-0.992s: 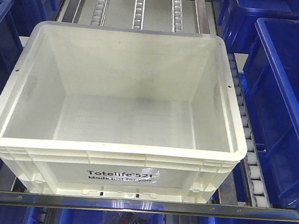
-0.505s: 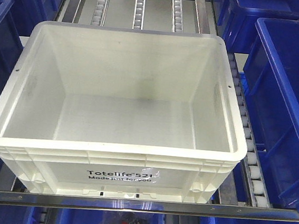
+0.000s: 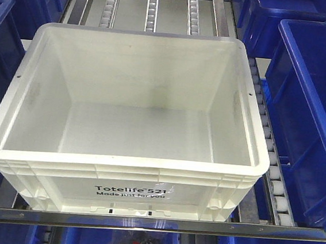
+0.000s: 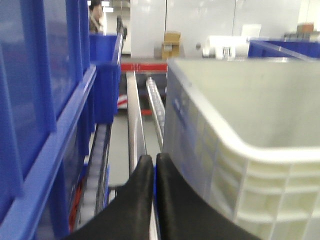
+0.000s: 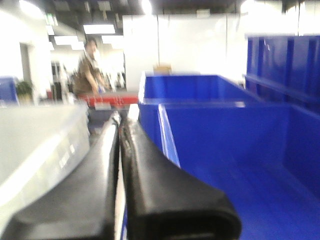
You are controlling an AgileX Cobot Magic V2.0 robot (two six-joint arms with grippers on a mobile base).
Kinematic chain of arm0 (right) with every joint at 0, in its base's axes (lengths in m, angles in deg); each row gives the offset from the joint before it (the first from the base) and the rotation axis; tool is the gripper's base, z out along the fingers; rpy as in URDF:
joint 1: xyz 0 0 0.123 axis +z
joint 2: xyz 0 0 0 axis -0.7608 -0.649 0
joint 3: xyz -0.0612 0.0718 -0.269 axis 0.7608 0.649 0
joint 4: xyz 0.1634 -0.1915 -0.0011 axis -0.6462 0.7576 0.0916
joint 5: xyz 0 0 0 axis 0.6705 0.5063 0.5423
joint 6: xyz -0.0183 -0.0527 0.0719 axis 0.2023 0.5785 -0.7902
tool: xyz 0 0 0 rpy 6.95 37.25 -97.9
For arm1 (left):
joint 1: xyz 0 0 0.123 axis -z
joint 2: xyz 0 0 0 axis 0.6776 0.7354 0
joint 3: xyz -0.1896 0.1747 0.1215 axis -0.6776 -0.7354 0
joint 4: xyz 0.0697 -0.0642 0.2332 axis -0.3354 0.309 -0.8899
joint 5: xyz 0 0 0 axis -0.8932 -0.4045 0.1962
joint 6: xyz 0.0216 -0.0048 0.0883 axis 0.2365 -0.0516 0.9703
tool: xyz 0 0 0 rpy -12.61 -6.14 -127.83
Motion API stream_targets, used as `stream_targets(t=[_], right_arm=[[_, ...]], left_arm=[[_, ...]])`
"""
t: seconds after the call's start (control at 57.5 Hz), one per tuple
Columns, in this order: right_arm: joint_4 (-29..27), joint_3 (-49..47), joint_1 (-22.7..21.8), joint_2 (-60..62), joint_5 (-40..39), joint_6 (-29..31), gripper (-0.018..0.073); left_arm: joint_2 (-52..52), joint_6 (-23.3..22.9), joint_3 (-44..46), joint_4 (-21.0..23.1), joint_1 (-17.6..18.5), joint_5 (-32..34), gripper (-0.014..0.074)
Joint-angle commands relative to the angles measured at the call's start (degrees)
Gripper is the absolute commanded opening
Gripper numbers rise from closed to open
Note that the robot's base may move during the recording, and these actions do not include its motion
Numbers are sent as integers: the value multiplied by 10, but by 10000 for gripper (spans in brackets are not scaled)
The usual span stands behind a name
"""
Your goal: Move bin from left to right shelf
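The white plastic bin [image 3: 128, 179], rectangular with a ribbed rim, sits on the shelf's roller tracks [image 3: 153, 5] between glossy blue bins [image 3: 311, 113], its smooth inner floor in plain view. The black, tapered left tool [image 4: 150, 159] and right tool [image 5: 120, 121] are each pressed together, beside its outer side walls.

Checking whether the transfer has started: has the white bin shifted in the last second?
No. The bin keeps its place against the front shelf rail and the roller tracks behind.

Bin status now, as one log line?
bin: empty, on roller shelf, not gripped | left gripper: shut, beside bin's left wall | right gripper: shut, between bin and blue bin
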Motion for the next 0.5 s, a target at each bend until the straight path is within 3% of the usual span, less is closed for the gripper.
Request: stream_targets(t=[0.0, 0.087, 0.278, 0.487], right_arm=[[13, -19, 1, 5, -48, -17, -8], [31, -61, 1, -4, -16, -23, -8], [35, -168, 1, -108, 98, -23, -8], [-17, -223, 1, -203, 170, -45, -8]], left_arm=[[-9, -4, 13, 6, 4, 86, -6], [-8, -4, 50, 4, 4, 85, -6], [55, -3, 164, -14, 4, 18, -6], [172, 12, 276, -14, 4, -141, -6]])
